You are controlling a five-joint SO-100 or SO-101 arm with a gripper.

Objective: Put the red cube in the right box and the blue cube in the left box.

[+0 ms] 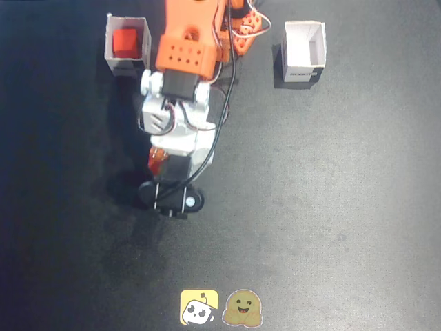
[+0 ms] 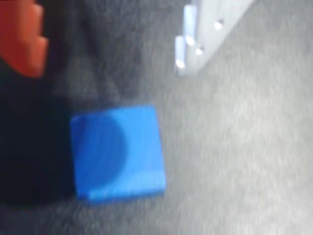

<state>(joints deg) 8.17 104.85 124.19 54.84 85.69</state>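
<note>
A dark grey, slightly speckled desk fills the whole fixed view, lit brighter toward the lower right of the frame; nothing of the room beyond it shows. The orange and white arm reaches down from the top centre of the frame to the middle left, ending in a black part low over the surface. Two white open-topped boxes stand near the top: the left box at the upper left and the right box at the upper right, well apart with the arm between them. The red cube sits inside the left box. Two small stickers lie at the bottom centre.

In the wrist view the blue cube rests on the grey surface in the lower left centre, partly shaded. An orange finger of the tool shows in the upper left corner and a white finger at the top right, standing wide apart with the cube beyond their tips and touched by neither
</note>
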